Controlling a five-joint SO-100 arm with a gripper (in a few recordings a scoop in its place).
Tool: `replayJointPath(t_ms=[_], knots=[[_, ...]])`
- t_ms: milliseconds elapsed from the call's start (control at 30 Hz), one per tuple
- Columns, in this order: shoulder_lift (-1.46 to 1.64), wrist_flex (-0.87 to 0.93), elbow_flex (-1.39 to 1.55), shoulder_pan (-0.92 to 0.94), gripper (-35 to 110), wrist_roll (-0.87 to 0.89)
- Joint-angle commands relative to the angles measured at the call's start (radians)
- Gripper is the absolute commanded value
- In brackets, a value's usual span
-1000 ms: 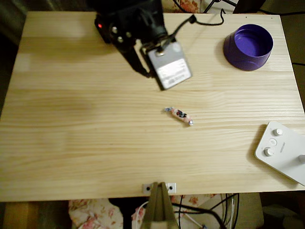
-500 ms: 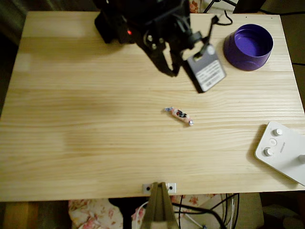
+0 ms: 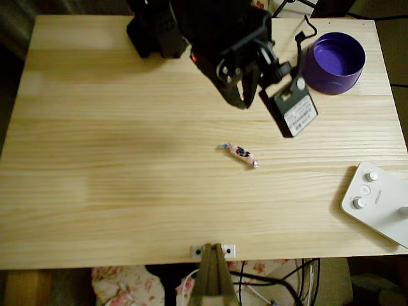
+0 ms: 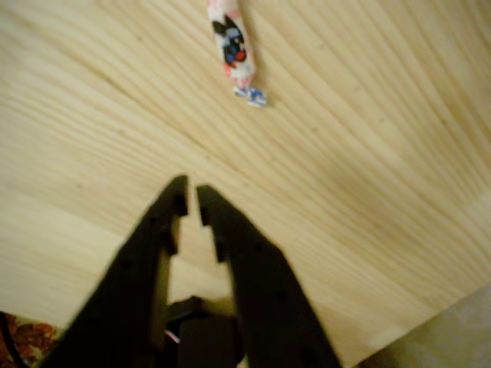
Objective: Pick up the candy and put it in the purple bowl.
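- Metal bracket (image 3: 213,250), small and grey, sits at the bottom edge of the pale wooden table (image 3: 127,159) in the overhead view.
- White plastic device with round knobs (image 3: 377,203) lies in the lower right of that view.
- Tiny oblong candy in a pink-white wrapper with dark markings (image 3: 240,153) lies flat on bare wood near the centre, a little right of the middle; in the wrist view the candy (image 4: 233,47) is at the top edge, well apart from the fingertips.
- Black two-finger gripper (image 4: 190,201) has its jaws nearly together, with only a narrow slit between the tips, and holds nothing.
- Black arm (image 3: 223,44) hangs over the upper middle of the table.
- Round, deep purple plastic bowl (image 3: 333,62) stands in the upper right corner.
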Motion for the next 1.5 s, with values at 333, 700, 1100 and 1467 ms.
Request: replayJointPath(t_ms=[333,700,1100,1467], knots=[[-0.121,-0.103,-0.107,0.008,1,0.037],[-0.250,-0.189,-0.124,0.025,1,0.034],[-0.302,-0.232,-0.098,0.038,1,0.034],[-0.336,-0.209,-0.083,0.018,9,0.038]])
